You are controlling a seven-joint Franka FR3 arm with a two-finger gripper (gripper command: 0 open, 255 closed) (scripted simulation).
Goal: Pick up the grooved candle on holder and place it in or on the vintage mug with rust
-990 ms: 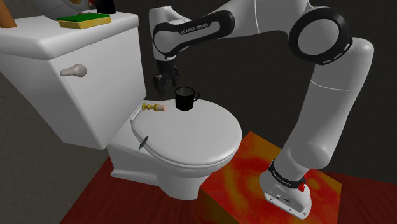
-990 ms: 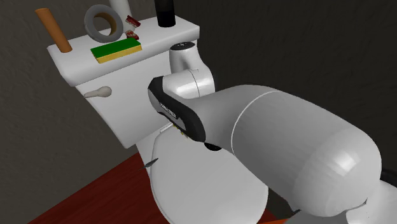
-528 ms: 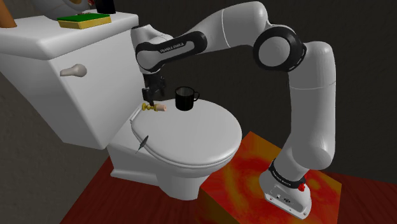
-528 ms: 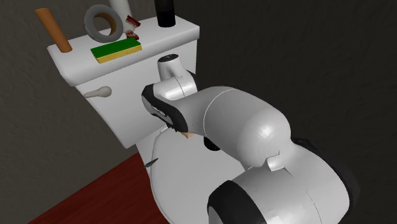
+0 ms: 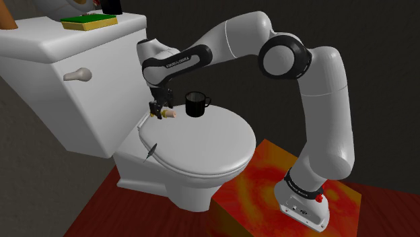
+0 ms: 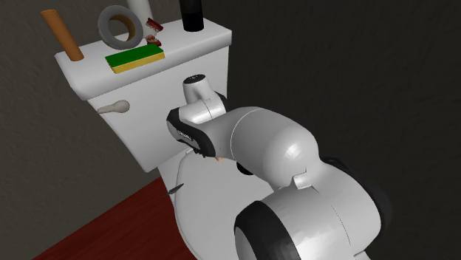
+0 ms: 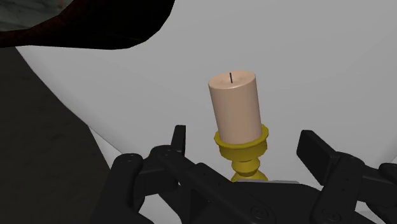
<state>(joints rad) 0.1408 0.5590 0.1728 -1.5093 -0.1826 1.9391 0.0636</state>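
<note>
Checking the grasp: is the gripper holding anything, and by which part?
Nothing held. The gripper is open; its fingers flank the candle at its yellow holder without touching.

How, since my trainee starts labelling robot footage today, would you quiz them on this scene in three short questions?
1. True or false: the jaws are shut on the candle.
2. The black mug stands on: A) the toilet lid; B) the tank top; C) the red floor.
3. Fill in: the candle's holder is ____ in colour.

Key: 1) False: the jaws stand open, one on each side of the holder, without touching it. 2) A. 3) Gold.
</note>
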